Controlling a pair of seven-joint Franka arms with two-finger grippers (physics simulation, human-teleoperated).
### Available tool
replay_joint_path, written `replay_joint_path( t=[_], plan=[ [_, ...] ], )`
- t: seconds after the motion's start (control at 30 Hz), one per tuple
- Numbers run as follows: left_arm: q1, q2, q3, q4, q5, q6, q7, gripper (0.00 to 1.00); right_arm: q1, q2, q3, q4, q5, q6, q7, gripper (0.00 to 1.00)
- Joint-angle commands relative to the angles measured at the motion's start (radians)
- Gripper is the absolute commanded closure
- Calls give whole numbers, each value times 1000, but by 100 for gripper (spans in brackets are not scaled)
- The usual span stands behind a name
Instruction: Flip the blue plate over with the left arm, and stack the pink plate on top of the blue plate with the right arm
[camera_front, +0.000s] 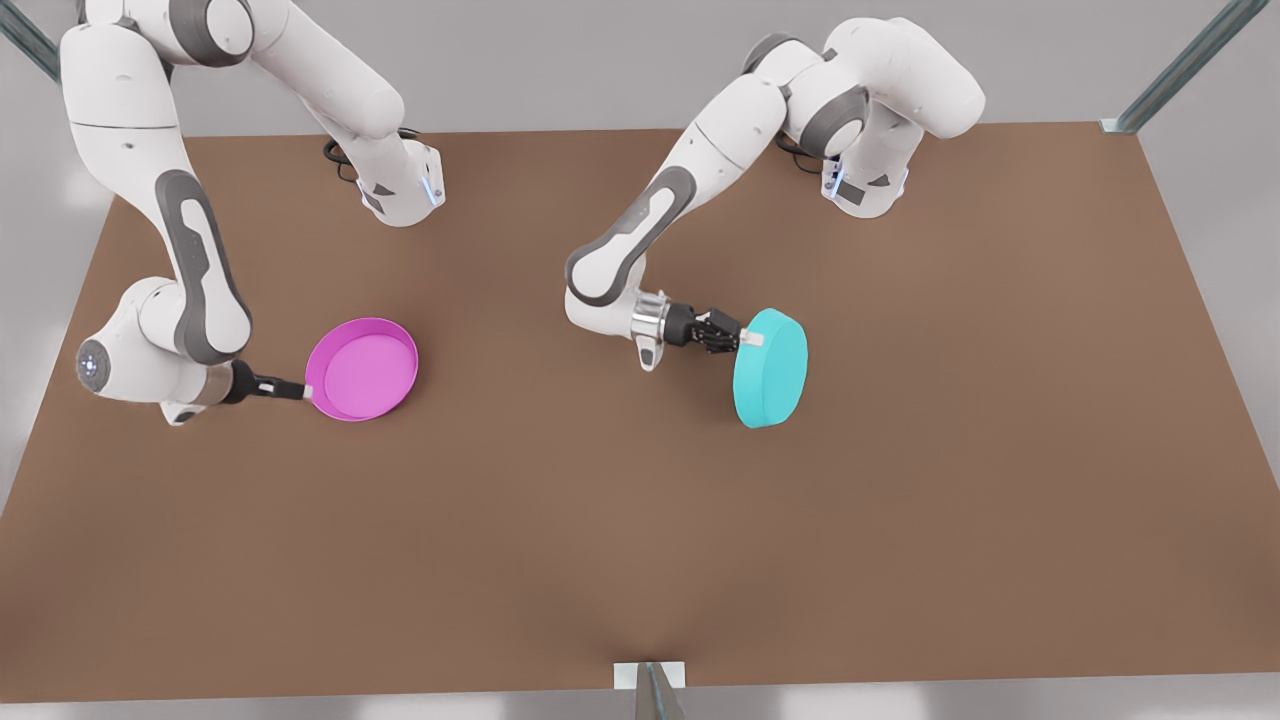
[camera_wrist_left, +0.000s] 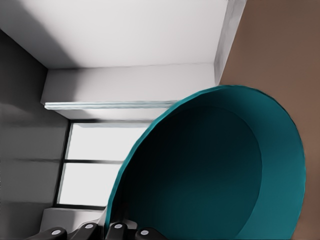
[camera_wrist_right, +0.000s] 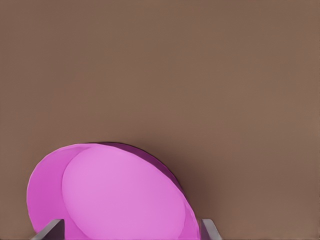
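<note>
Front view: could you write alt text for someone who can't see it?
The left gripper holds a round turquoise plastic plate on edge above a brown table. At the front view's left, the right gripper is at the rim of a round magenta-pink plastic plate, open side up.

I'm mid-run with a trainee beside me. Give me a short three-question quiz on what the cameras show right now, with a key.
1. True or false: the blue plate lies flat on the table.
2. Which gripper is at the pink plate? A) left B) right C) neither
3. Fill in: in the front view, the pink plate's open side faces ____.

Key
1. False. The left gripper grips its rim and holds it tilted on edge, underside toward the front camera.
2. B. The right gripper is at its rim on the front view's left; whether it grips is unclear.
3. Up; its lighter pink inside shows.
</note>
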Motion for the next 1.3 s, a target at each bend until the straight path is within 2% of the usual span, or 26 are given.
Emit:
replay_joint_path(
  t=[0.0,0.2,0.7,0.77,0.9,0.93,0.97,1.0,1.17,1.27],
  plan=[
    [0,4,0,0,9,1,-13,79,-13,0,12,-6,0,1,-9,0],
    [-34,53,0,0,56,1,-82,79,-76,4,32,-41,14,0,-118,0],
    [-160,137,-4,35,93,-25,-158,79,-68,15,32,-78,14,38,-222,0],
    [-160,146,-4,37,93,-26,-158,79,-67,53,30,-78,14,118,-226,0],
    [-160,160,-4,51,93,-23,-156,79,-61,63,30,-79,12,146,-226,0],
    [-160,165,-6,69,93,-23,-158,57,-62,66,30,-79,12,147,-226,0],
    [-158,165,-7,69,92,-20,-156,21,-64,67,30,-79,12,152,-226,0],
    [-158,165,-7,69,92,-19,-158,0,-65,67,30,-88,11,164,-226,0],
    [-161,180,-7,72,95,-23,-159,0,-80,72,30,-108,9,166,-226,0],
    [-160,180,-47,93,73,-25,-159,0,-108,69,30,-113,9,127,-249,0]
  ],
)
